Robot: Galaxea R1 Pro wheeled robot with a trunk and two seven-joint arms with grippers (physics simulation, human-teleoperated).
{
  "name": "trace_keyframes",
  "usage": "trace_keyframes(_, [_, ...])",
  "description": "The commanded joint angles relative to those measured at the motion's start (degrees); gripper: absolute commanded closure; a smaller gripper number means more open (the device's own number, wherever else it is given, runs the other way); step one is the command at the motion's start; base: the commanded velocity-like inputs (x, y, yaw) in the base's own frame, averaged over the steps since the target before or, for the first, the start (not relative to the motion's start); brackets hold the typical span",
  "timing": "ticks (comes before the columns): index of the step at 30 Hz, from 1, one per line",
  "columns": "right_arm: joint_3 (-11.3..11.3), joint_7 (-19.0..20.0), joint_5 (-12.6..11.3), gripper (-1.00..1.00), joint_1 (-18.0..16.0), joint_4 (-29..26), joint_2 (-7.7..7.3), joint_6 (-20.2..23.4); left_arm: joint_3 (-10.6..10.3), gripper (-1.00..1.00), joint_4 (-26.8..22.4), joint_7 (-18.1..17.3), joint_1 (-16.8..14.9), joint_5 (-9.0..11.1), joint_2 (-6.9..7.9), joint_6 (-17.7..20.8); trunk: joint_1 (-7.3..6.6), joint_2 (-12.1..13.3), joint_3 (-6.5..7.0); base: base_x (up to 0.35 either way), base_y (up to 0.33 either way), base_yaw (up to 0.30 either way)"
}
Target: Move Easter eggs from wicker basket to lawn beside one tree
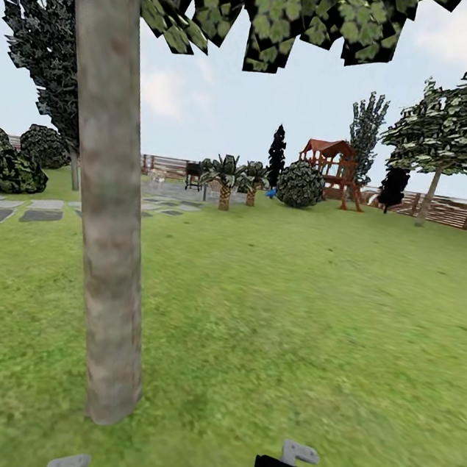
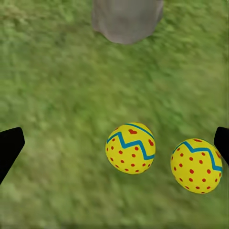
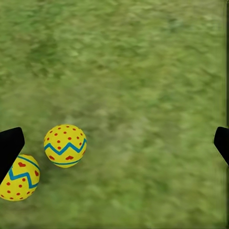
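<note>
Both my grippers hang open and empty. Three small yellow red-dotted eggs with blue zigzag bands (image 2: 130,148) (image 2: 196,165) lie on the mottled green lawn (image 2: 57,95) near the pale grey-brown trunk (image 1: 103,208). Smooth, rounded, probably light: I'd pinch each across its middle.

Bright, flat daylight, no clear source. Hardly any shadows. No glare. Grass (image 1: 311,311) soft and smeared, blurrier in both wrist views. Far fence (image 1: 444,211) slightly hazy.

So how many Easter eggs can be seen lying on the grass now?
3. In the left wrist view, one egg lies on the lawn below the tree trunk's base, and a second egg lies beside it, apart. A third is in the right wrist view.
</note>
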Motion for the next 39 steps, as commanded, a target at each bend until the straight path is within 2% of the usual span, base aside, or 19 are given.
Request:
trace_keyframes(1, [0.17,-0.51,-0.51,-1.0,-0.04,-0.06,-0.1,0.12,-0.36,-1.0,0.04,0.19,-0.03,0.46,0.02,-0.21,-0.23,0.38,0.12,0.0,0.0,0.0])
trace_keyframes(12, [0.13,-0.54,-0.46,-1.0,-0.04,0.09,-0.44,0.07,-0.36,-1.0,0.12,0.19,-0.03,0.46,0.01,-0.32,-2.65,4.79,2.05,0.0,0.0,0.0])
trace_keyframes(20, [0.06,-0.54,-0.55,-1.0,-0.04,1.19,-1.33,0.07,-0.36,-1.0,0.12,0.19,-0.03,0.46,0.04,-0.32,-4.4,8.0,3.01,0.0,0.0,0.0])
trace_keyframes(39, [0.02,-0.55,-0.54,-1.0,-0.04,1.8,-2.07,0.06,-0.36,-1.0,0.15,0.19,0.02,0.46,0.01,-0.32,-8.58,15.62,5.84,0.0,0.0,0.0])
